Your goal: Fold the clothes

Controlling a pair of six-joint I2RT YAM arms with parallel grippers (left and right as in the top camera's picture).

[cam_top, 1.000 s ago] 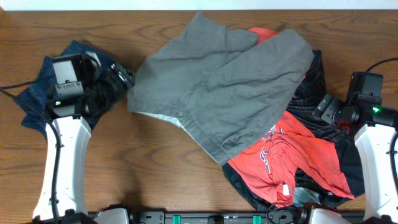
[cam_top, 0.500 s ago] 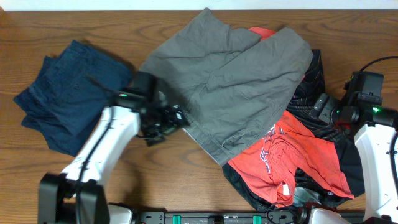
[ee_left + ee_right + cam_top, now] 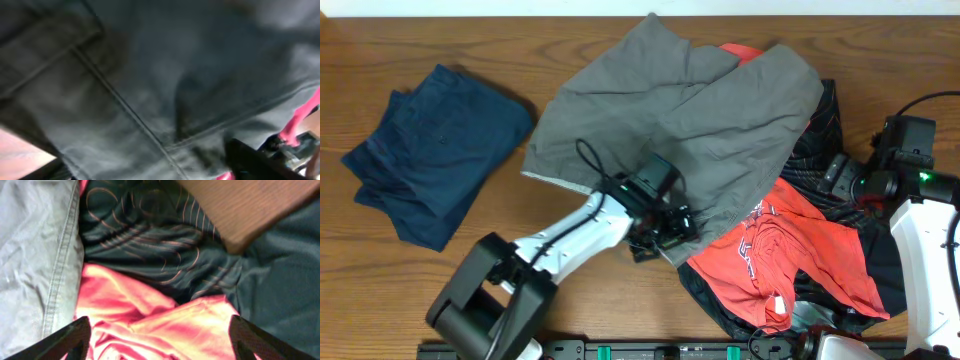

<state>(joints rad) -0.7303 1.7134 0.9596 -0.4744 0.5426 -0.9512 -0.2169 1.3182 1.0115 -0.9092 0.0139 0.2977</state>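
The grey shorts (image 3: 690, 120) lie spread open at the table's centre. They partly cover a red garment (image 3: 800, 250) and a black garment (image 3: 825, 130) on the right. My left gripper (image 3: 665, 232) is at the shorts' lower edge, where they meet the red garment. In the blurred left wrist view, grey fabric (image 3: 150, 75) fills the frame, and the left gripper (image 3: 147, 160) is open just above it. My right gripper (image 3: 840, 172) hangs at the right over the pile. In the right wrist view the right gripper (image 3: 160, 330) is open and empty above the red garment (image 3: 150, 320), next to the black garment (image 3: 150, 240).
Folded dark navy shorts (image 3: 430, 150) lie at the far left of the wooden table (image 3: 570, 300). The black garment reaches the table's right and front edges. The grey shorts' hem (image 3: 55, 255) shows at the left of the right wrist view. Bare wood (image 3: 250, 205) shows at its top.
My left arm has swung from over the navy shorts at the far left across to the grey shorts' lower edge. The shorts' left edge has shifted slightly. The right arm has not moved.
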